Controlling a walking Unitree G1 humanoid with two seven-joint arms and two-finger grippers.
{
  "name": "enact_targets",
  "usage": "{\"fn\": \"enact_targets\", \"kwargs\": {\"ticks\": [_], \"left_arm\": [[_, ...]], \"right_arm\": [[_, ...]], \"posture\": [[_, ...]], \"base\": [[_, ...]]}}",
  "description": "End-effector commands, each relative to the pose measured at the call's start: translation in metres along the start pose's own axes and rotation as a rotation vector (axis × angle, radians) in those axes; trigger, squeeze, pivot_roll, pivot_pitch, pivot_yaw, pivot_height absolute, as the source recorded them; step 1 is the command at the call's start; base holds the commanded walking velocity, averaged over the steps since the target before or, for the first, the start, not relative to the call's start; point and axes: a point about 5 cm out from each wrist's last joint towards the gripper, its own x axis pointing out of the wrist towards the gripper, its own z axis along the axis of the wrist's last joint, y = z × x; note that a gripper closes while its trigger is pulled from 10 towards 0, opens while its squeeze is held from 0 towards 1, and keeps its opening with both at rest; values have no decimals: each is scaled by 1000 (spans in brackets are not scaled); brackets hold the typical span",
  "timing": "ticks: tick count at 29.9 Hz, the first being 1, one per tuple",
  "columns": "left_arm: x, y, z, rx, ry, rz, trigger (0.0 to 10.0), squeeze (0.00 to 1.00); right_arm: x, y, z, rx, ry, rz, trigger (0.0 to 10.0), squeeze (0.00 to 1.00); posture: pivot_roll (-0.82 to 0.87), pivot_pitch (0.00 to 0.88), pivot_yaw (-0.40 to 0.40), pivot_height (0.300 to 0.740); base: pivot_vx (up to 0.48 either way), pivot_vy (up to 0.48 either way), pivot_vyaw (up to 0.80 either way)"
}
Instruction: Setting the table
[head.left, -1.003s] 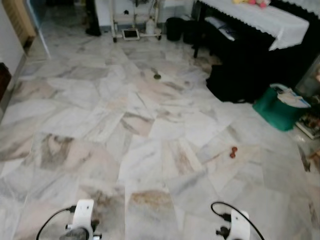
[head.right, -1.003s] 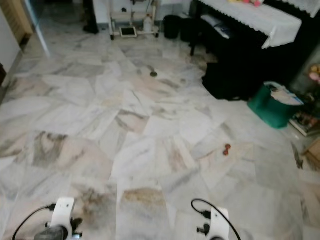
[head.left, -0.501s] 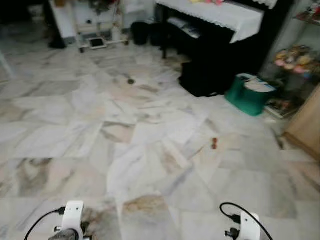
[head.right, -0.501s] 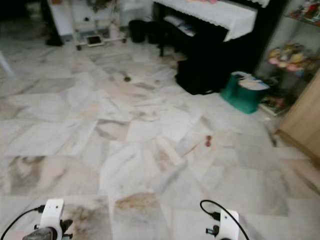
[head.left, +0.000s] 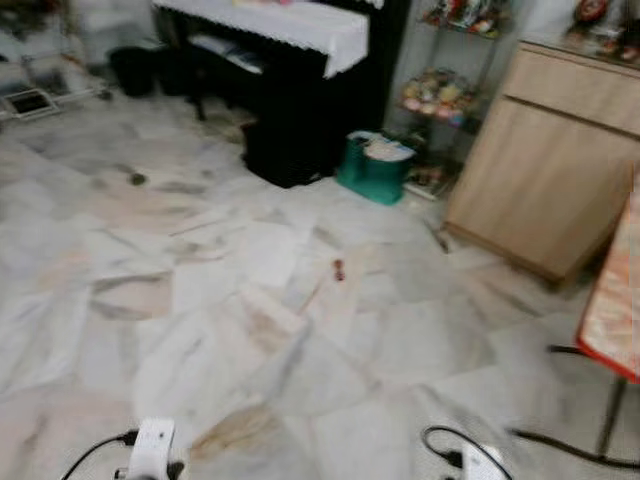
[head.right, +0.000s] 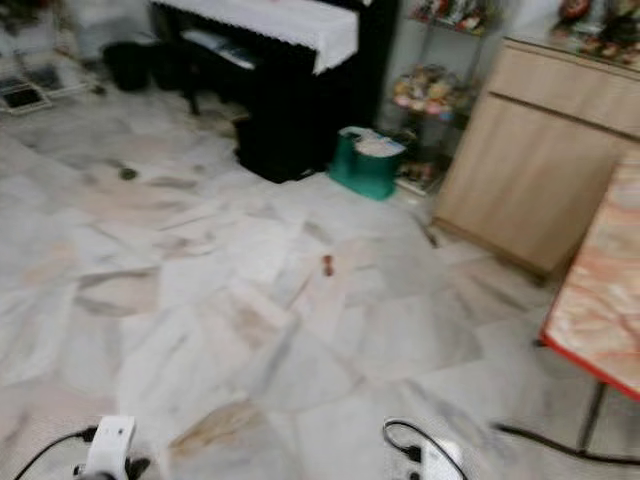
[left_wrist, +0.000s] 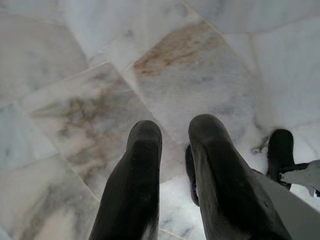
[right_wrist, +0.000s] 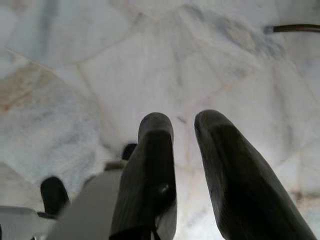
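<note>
A table with an orange-pink marbled top and a red edge stands at the right; its thin dark leg reaches the floor. No tableware shows. Both arms hang low, their white wrists at the bottom of the eye views, left and right. In the left wrist view my left gripper points down at marble floor, fingers slightly apart with nothing between them. My right gripper is the same: a gap between its two black fingers, empty, above pale tiles.
A black piano with a white lace cloth stands at the back, a green bag beside it. A wooden cabinet lines the right wall. A small red object lies mid-floor. A dark curved bar on the floor is part of the table's legs.
The camera has swung to the right: piano and green bag slid left in the picture, and the cabinet and the table came into view. The arms still hang down.
</note>
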Motion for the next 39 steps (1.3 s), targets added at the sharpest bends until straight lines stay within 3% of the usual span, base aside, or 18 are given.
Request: {"fn": "enact_targets", "kwargs": {"ticks": [1, 7, 14, 16, 20, 28, 31, 39], "left_arm": [[3, -10, 10, 3, -26, -22, 10000, 0], [3, -21, 4, -6, -8, -44, 10000, 0], [2, -39, -7, 14, 18, -80, 10000, 0], [3, -43, -4, -33, 3, -73, 10000, 0], [5, -49, 10, -41, -41, -91, 10000, 0], [7, -50, 29, -17, -77, -94, 10000, 0], [8, -48, 35, -55, -95, -74, 10000, 0], [8, -44, 37, -37, -86, -70, 10000, 0]], "right_arm": [[0, -16, 6, -19, -8, -36, 10000, 0], [-1, -34, 9, 4, -4, -85, 10000, 0], [-6, -54, 0, 18, 44, -128, 10000, 0], [-8, -62, -4, 1, 64, -134, 10000, 0], [-10, -70, -7, 7, 84, -150, 10000, 0], [-10, -73, -2, 58, 65, -159, 10000, 0], [-9, -73, 0, 47, 68, -158, 10000, 0], [-7, -55, -7, 101, 73, -142, 10000, 0]], "posture": [[67, 0, -42, 740], [82, 0, -38, 740], [176, 0, -135, 740], [231, 0, -164, 740], [251, 0, -166, 740], [172, 0, -134, 740], [175, 0, -124, 740], [128, 0, -46, 740]], "base": [[0, 0, -763], [0, 0, -763], [0, 0, -762], [0, 0, -759], [0, 0, -759], [0, 0, -567], [0, 0, 0], [0, 0, 0]]}}
